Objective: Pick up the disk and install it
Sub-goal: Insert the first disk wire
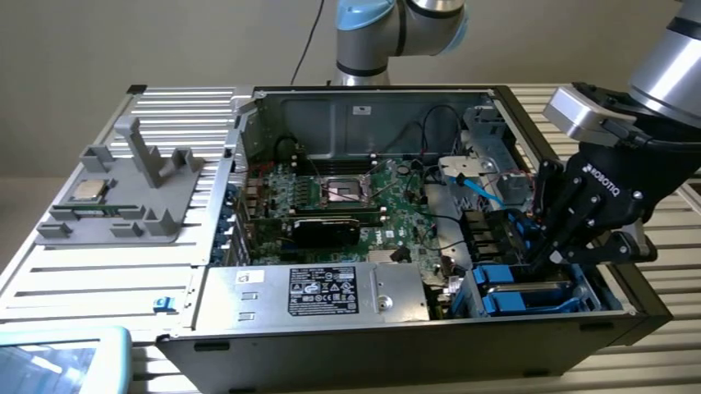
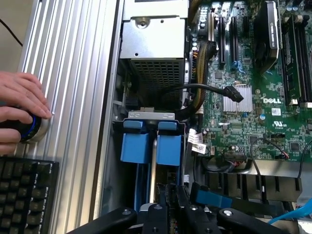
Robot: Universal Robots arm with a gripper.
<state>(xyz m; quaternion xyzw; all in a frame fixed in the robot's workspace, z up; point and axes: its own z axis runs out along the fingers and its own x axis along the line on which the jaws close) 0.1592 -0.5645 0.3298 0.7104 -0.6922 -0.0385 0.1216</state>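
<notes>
At the near corner of the open computer case (image 1: 362, 353), on the exterior view's right, the gripper (image 1: 547, 261) reaches down into the drive bay. Its jaws are drawn in narrow on the disk (image 1: 524, 289), which sits in the bay between its blue rails. Just beside it lies the silver box with black label (image 1: 318, 291), beyond that the motherboard (image 1: 362, 193), and off to the exterior view's left a grey fixture (image 1: 121, 197).
</notes>
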